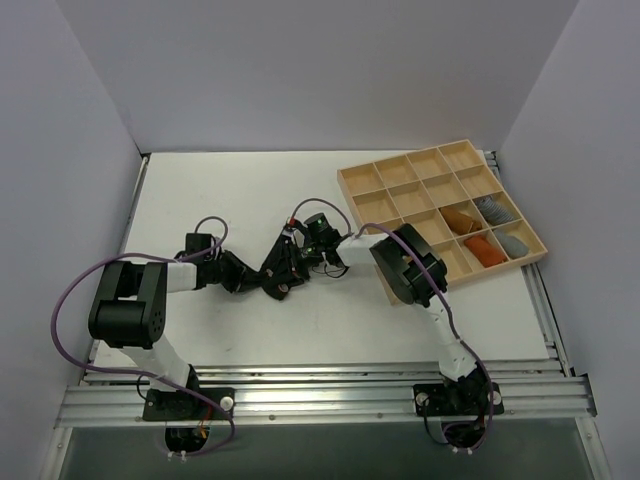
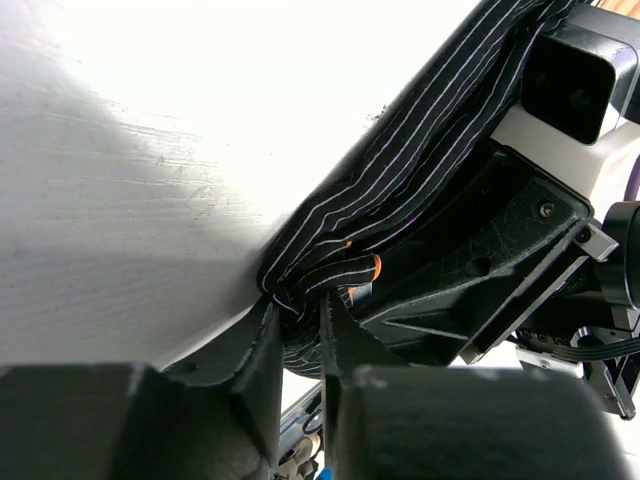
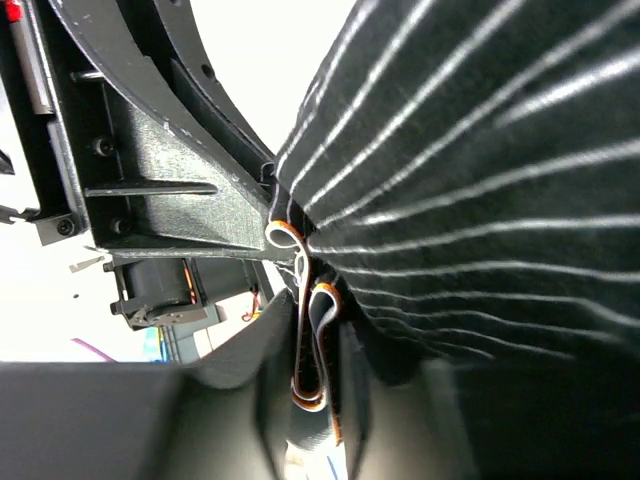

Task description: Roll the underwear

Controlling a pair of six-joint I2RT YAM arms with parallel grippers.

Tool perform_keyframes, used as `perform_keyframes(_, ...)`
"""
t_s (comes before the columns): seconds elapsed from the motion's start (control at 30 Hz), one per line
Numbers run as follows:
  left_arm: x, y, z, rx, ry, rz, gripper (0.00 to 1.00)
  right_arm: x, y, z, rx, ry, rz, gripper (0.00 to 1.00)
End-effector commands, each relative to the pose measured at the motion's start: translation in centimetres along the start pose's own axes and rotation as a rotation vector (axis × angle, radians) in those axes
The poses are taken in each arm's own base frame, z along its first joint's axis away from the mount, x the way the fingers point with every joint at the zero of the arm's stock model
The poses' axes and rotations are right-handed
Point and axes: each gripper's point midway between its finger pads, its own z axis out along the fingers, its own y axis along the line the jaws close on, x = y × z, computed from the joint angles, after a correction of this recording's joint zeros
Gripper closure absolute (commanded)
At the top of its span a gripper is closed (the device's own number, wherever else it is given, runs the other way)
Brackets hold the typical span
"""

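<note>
The underwear [image 1: 283,262] is a black garment with thin pale stripes, held between my two grippers near the table's middle. My left gripper [image 1: 262,280] is shut on one bunched end of it; in the left wrist view the striped fabric [image 2: 400,150] is pinched between the fingers [image 2: 300,335]. My right gripper [image 1: 298,258] is shut on the other side; in the right wrist view the folded orange-and-white edge [image 3: 318,345] sits between its jaws, with the striped cloth [image 3: 480,200] filling the right. The two grippers are almost touching.
A wooden tray with several compartments [image 1: 400,157] stands at the back right. It holds orange cloth rolls [image 1: 459,217] and grey cloth rolls [image 1: 490,208] in its right-hand compartments. White walls enclose the table on three sides. A metal rail runs along the near edge.
</note>
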Motion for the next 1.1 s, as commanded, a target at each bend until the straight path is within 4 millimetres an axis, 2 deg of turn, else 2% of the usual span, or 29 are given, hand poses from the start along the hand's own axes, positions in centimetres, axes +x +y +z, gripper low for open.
perform_keyframes(0.0, -0.8, 5.2, 1.2, -0.202, -0.089, 0.014, 0.85, 1.9, -5.0, 0.6, 0.161, 0.005, 0.109, 0.8)
perform_keyframes(0.03, -0.3, 6.2, 0.9, -0.252, -0.072, -0.001, 0.88, 1.1, -3.9, 0.1, 0.165, -0.024, 0.08, 0.76)
perform_keyframes(0.07, -0.3, 6.3, 0.7, -0.259, -0.073, 0.003, 0.9, 0.6, -3.6, -0.3, 0.184, -0.042, 0.058, 0.74)
perform_keyframes(0.1, -0.4, 6.2, 0.6, -0.264, -0.075, 0.007, 0.91, 0.5, -4.4, -1.0, 0.257, -0.049, 0.028, 0.7)
perform_keyframes(0.13, -0.2, 6.9, 0.2, -0.309, -0.073, -0.002, 0.96, -0.6, -2.9, -1.7, 0.28, -0.079, -0.029, 0.68)
perform_keyframes(0.17, -0.2, 7.1, 0.1, -0.324, -0.069, -0.004, 0.97, 0.0, -3.4, -2.6, 0.362, -0.061, -0.012, 0.66)
perform_keyframes(0.23, -0.2, 7.0, -0.2, -0.342, -0.064, -0.004, 0.98, -1.3, -2.1, -3.7, 0.454, -0.111, -0.151, 0.61)
perform_keyframes(0.4, 0.2, 7.7, -0.7, -0.417, -0.038, -0.031, 0.98, -1.2, -1.4, -5.4, 0.709, -0.195, -0.343, 0.56)
perform_keyframes(0.43, 0.7, 8.3, -1.2, -0.462, -0.019, -0.046, 0.98, -1.3, -0.6, -5.7, 0.743, -0.217, -0.409, 0.56)
perform_keyframes(0.47, 0.2, 7.9, -1.2, -0.463, -0.025, -0.036, 0.98, -0.8, -0.6, -5.4, 0.814, -0.241, -0.467, 0.56)
perform_keyframes(0.53, 0.6, 8.6, -1.9, -0.527, -0.007, -0.043, 0.98, -0.5, 0.8, -5.2, 0.846, -0.271, -0.55, 0.56)
perform_keyframes(0.57, 0.6, 8.6, -2.1, -0.54, -0.004, -0.043, 0.98, -0.5, 1.1, -5.2, 0.881, -0.286, -0.606, 0.56)
perform_keyframes(0.6, 0.4, 8.3, -2.1, -0.545, -0.006, -0.038, 0.98, 0.4, 2.0, -4.2, 0.88, -0.282, -0.662, 0.56)
perform_keyframes(0.7, 0.6, 8.1, -2.8, -0.572, 0.01, -0.053, 0.98, 0.4, 3.6, -3.7, 0.923, -0.319, -0.756, 0.57)
perform_keyframes(0.93, 0.3, 7.6, -3.6, -0.622, 0.01, -0.05, 0.98, 0.5, 4.3, -2.3, 0.961, -0.297, -0.876, 0.58)
perform_keyframes(1.07, 0.1, 7.6, -3.9, -0.639, 0.006, -0.049, 0.98, 0.6, 3.6, -1.9, 0.996, -0.289, -0.902, 0.58)
